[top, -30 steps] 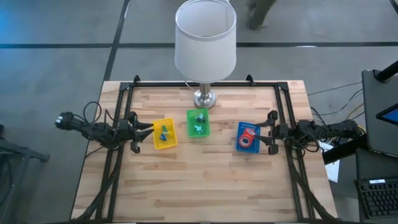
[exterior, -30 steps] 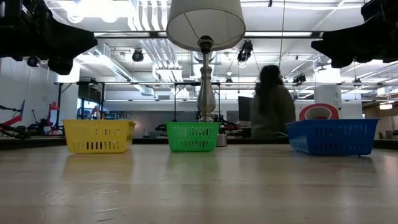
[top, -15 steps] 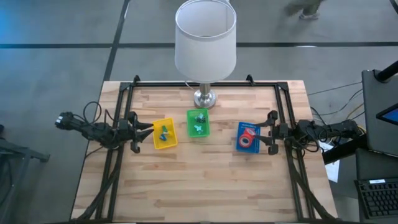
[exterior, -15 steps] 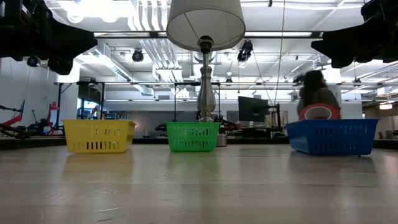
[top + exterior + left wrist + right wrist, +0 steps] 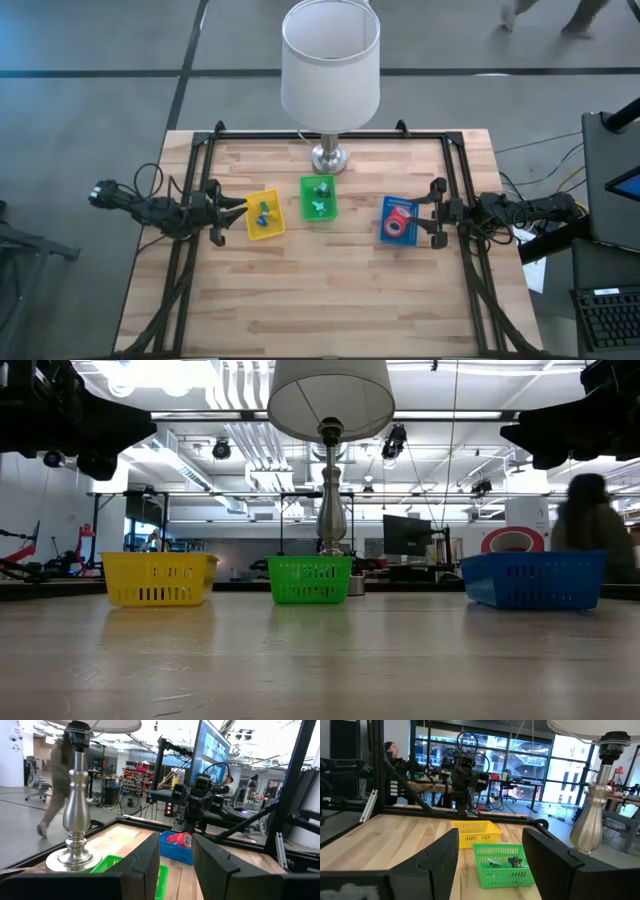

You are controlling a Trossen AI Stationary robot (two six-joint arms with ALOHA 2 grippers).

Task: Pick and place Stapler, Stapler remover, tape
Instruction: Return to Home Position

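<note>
Three small trays stand in a row on the wooden table: a yellow tray (image 5: 265,215) holding small blue and green items, a green tray (image 5: 319,197) holding small dark items (image 5: 502,863), and a blue tray (image 5: 398,220) holding red tape rolls (image 5: 180,839). Which item is the stapler or the stapler remover, I cannot tell. My left gripper (image 5: 230,209) hovers open just left of the yellow tray, above the table. My right gripper (image 5: 430,214) hovers open just right of the blue tray. Nothing is between the fingers of either one.
A table lamp with a white shade (image 5: 330,60) stands on its metal base (image 5: 329,158) at the far middle, right behind the green tray. A black frame (image 5: 200,150) rims the table. Bare wood (image 5: 330,290) lies near the front edge. A person (image 5: 590,510) passes beyond the table.
Both arms and the three trays have kept still. A person in the room beyond the far edge has walked toward the right.
</note>
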